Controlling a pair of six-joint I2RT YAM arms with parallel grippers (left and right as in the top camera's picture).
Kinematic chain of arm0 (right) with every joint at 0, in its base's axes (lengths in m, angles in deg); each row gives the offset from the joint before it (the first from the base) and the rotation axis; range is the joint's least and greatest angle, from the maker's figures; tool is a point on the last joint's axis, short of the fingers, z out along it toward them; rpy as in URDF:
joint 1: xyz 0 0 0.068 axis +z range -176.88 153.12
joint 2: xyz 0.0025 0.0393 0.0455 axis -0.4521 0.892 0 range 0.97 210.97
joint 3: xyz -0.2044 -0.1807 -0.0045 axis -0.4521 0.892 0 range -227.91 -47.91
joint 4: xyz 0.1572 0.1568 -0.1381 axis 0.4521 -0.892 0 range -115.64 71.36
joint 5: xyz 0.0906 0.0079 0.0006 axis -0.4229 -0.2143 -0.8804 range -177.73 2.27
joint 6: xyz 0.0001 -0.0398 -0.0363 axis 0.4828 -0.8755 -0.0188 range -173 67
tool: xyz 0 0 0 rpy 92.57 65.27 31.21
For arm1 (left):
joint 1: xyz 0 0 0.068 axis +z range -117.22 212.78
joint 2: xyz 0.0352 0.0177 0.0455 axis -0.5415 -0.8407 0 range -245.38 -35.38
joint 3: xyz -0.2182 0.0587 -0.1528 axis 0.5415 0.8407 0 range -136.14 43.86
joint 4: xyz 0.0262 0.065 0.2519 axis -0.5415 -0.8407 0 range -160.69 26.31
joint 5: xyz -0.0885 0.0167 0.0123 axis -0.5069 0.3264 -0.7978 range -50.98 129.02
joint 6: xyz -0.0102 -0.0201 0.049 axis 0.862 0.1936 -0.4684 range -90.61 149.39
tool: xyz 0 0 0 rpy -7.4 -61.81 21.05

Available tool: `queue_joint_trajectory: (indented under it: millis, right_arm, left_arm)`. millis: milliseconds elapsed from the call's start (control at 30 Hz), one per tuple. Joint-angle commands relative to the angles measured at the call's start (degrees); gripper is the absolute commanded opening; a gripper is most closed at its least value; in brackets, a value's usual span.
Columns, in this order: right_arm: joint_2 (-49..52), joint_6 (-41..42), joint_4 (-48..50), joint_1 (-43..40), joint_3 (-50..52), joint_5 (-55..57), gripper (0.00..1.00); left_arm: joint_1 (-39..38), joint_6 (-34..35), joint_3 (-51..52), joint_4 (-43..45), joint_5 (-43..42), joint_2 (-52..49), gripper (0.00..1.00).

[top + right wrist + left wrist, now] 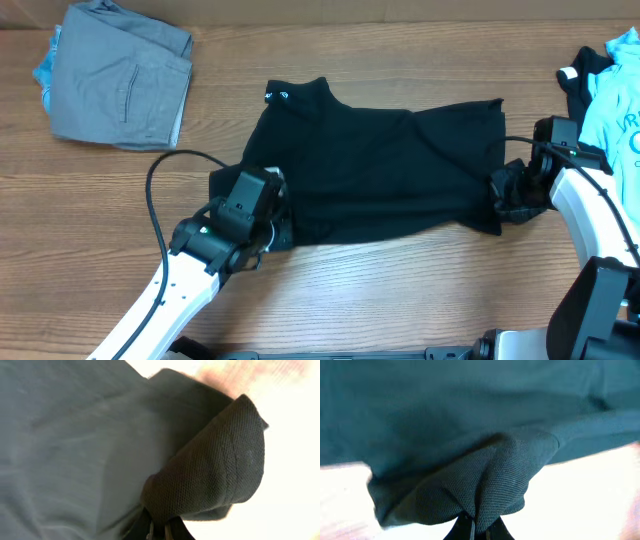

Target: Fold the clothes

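Fabric is what both arms have hold of here: the black T-shirt (375, 165) lies spread across the middle of the table (400, 290). Its collar end, with the small white logo (276, 97), points toward the far left. Each arm has taken one of the shirt's near corners.

The left gripper (278, 222) sits at the near-left corner. Its wrist camera shows the fingers (470, 529) closed nearly together on a bunched ridge of knit, with cloth mounded up just above them. The right gripper (500, 195) is at the near-right corner, and its fingers (150, 530) are likewise clamped tight on a doubled flap of the hem, which curls over above them.

Taking the two corners of one edge makes sense to me. With that edge held taut between the arms, it could be lifted and carried over the rest of the shirt as one straight line, without sagging in the middle. The far edge rests on the wood, so I would judge that the fold itself is not yet made.

The other clothes are kept well apart, presumably so they don't get caught up. Grey trousers (120, 75) lie folded at the far left corner, and a pale blue garment (622, 95) lies over something dark at the far right edge.
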Motion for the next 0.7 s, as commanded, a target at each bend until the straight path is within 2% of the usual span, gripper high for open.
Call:
queue_joint_trajectory:
  millis: [0, 300, 467, 500, 567, 600, 633, 667]
  right_arm:
    - [-0.1, 0.0, 2.3, 0.0, -1.4, -0.8, 0.04]
    - [0.0, 0.0, 10.1, 3.7, -1.4, -0.2, 0.04]
    - [0.0, 0.0, 12.2, 6.1, -1.4, 5.0, 0.04]
    - [0.0, 0.0, 12.4, 6.4, -1.4, 6.4, 0.07]
    - [0.0, 0.0, 12.5, 6.6, -1.4, 7.1, 0.37]
    - [0.0, 0.0, 12.6, 6.5, -1.4, 7.0, 0.63]
    - [0.0, -0.3, 12.6, 6.6, -1.4, 7.0, 0.84]
    - [0.0, -0.8, 12.6, 6.6, -1.4, 7.0, 0.96]
  left_arm:
    - [-0.3, -2.3, -1.4, 3.1, 6.7, -2.1, 0.04]
    - [-0.2, -2.9, -1.4, 11.0, 16.3, -9.3, 0.04]
    - [1.3, -2.9, -1.4, 13.9, 20.0, -11.8, 0.04]
    - [1.9, -2.9, -1.4, 14.6, 20.8, -12.2, 0.06]
    - [3.0, -2.9, -1.4, 15.7, 21.1, -12.4, 0.16]
    - [3.6, -3.4, -1.4, 16.5, 21.0, -12.5, 0.33]
    - [4.1, -3.9, -1.4, 16.9, 21.0, -12.5, 0.59]
    - [4.5, -4.5, -1.4, 17.2, 21.1, -12.5, 0.85]
